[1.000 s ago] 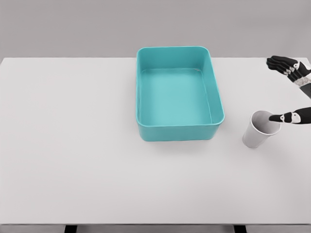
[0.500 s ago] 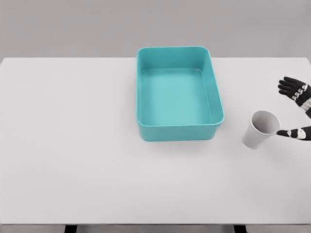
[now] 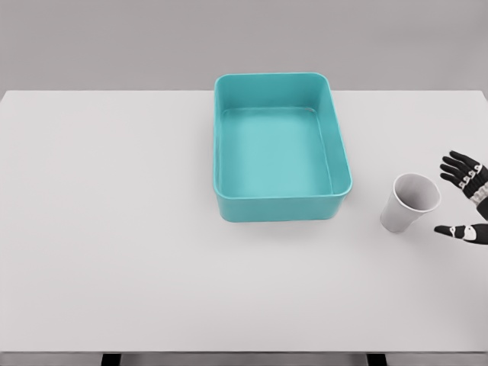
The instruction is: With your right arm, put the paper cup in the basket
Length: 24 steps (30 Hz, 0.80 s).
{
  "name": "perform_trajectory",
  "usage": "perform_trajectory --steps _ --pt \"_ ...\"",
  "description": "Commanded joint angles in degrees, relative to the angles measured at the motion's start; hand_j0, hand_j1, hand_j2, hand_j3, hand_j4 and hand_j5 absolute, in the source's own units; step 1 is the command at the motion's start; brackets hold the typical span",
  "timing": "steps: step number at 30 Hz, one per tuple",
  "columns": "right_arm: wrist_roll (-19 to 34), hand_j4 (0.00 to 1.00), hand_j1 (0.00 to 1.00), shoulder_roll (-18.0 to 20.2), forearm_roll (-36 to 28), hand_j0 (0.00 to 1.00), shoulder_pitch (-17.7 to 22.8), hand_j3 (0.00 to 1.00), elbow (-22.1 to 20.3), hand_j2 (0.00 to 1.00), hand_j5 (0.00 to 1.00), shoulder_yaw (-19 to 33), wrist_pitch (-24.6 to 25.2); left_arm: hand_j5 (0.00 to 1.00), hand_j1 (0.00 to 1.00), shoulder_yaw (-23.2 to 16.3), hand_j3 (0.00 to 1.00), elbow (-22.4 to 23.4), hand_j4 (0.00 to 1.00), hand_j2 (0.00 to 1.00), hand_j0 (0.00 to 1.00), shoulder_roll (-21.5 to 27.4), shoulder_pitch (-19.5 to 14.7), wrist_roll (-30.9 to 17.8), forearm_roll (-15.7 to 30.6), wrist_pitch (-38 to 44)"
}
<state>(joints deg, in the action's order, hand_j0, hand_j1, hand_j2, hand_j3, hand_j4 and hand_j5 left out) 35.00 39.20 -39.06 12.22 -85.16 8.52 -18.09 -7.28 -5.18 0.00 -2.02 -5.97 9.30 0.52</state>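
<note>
Cup position: we see the paper cup (image 3: pixel 409 203) standing on the white table (image 3: pixel 114 229), to the right of the basket (image 3: pixel 280 198) and apart from it, with bare table between the two.

Cup axis: its long axis runs up from the table and leans a little, so the open mouth faces up and somewhat toward us; nothing is inside that we can make out.

Hand position: our right hand (image 3: pixel 467 204) shows at the right edge of the head view, just beside the cup on the side away from the basket.

Hand state: its fingers (image 3: pixel 457 165) are spread above and the thumb (image 3: pixel 451 229) lies below, holding nothing; a gap shows between both and the cup wall.

Key relation: the cup lies to the left of the hand, level with the opening between fingers and thumb, so we judge a short sideways reach would bring the cup into that opening.

Nearer arm: only the right hand is visible; the left is out of view.

Task progress: the cup is not yet grasped and the basket holds nothing we can see.

Risk: we judge the light, leaning cup could be pushed over if one digit touches first.
</note>
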Motion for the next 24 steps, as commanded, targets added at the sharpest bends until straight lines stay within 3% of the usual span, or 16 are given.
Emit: perform_trajectory --steps 1,4,13,24 --pt "0.00 1.00 1.00 -2.10 -0.31 1.00 -0.09 1.00 2.27 1.00 1.00 0.09 0.07 1.00 1.00 -0.01 1.00 -0.01 1.00 1.00 1.00 0.00 0.00 -0.01 0.01 0.00" --pt "0.00 1.00 1.00 -2.55 -0.22 1.00 -0.09 1.00 4.47 1.00 1.00 0.09 -0.19 1.00 1.00 -0.01 1.00 -0.01 1.00 1.00 1.00 0.00 0.00 -0.01 0.01 0.00" --pt "0.00 1.00 1.00 -5.10 0.48 1.00 -0.35 1.00 4.65 1.00 1.00 -0.44 -0.01 1.00 1.00 -0.01 1.00 -0.01 1.00 1.00 1.00 0.00 0.00 -0.01 0.01 0.00" --pt "0.00 1.00 1.00 -7.12 0.66 1.00 -5.27 1.00 6.67 1.00 1.00 -5.36 0.16 1.00 1.00 -0.01 1.00 -0.01 1.00 1.00 1.00 0.00 0.00 -0.01 0.01 -0.08"
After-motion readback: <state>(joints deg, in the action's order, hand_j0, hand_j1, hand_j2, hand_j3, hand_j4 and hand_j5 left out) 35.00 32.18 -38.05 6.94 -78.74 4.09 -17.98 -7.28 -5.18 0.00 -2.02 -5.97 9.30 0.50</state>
